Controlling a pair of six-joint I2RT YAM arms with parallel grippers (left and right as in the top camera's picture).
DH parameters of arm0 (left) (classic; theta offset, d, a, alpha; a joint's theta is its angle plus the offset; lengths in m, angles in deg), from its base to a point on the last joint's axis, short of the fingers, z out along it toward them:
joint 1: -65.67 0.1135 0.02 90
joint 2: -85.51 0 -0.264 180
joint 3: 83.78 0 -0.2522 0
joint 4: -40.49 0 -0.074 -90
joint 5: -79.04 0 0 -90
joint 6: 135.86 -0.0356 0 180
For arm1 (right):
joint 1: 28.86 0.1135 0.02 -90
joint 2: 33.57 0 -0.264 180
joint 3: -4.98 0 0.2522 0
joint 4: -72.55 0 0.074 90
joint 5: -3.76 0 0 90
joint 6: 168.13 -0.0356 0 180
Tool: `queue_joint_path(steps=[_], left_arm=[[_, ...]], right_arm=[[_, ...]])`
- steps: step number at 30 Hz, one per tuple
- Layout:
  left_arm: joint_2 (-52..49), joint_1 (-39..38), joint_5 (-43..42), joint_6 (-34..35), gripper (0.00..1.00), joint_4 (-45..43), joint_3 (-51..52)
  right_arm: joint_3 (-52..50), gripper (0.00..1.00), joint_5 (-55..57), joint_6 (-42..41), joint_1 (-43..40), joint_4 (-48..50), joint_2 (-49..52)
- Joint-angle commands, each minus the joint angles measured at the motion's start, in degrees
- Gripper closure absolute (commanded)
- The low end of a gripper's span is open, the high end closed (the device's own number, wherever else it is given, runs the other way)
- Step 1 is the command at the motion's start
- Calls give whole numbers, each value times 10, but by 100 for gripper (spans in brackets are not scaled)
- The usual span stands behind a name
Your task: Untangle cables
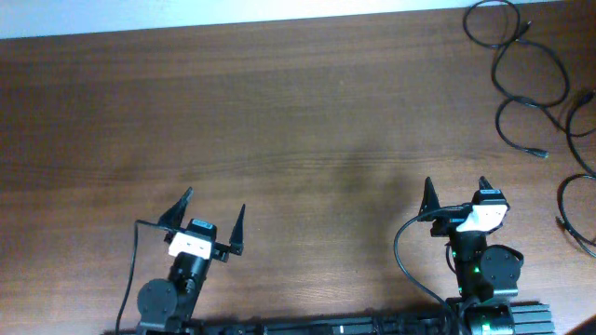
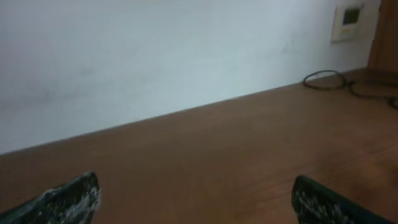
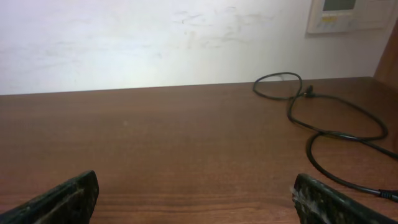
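Observation:
The cables [image 1: 531, 74] lie as loose black loops at the far right corner of the wooden table, spread out with a small plug end near the right edge. They also show in the right wrist view [image 3: 323, 118] and far off in the left wrist view [image 2: 339, 81]. My left gripper [image 1: 211, 216] is open and empty near the table's front left. My right gripper [image 1: 456, 191] is open and empty at the front right, well short of the cables. The fingertips show at the bottom of each wrist view, the left [image 2: 196, 199] and the right [image 3: 196, 199].
The wooden table [image 1: 279, 121] runs back to a white wall [image 3: 155, 37]. A white wall panel [image 3: 342, 15] is mounted above the far right corner. Another black cable loop [image 1: 577, 209] lies at the right edge.

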Motion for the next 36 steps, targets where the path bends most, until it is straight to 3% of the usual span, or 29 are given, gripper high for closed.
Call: queue_joint_path(steps=[1,4,18,21,24,36], left_arm=[[6,5,49,-9,1,21,4],[6,18,64,-5,1,56,4],[6,45,80,-4,1,59,4],[6,84,78,47,1,58,4],[6,108,77,56,1,58,4],[5,110,79,56,1,57,4]], right_arm=[[-3,1,7,-5,5,-5,-4],[-3,1,7,-5,5,-5,-4],[-3,1,7,-5,5,-5,-4],[-3,1,7,-5,5,-5,-4],[-3,1,7,-5,5,-5,-4],[-3,1,7,-5,5,-5,-4]])
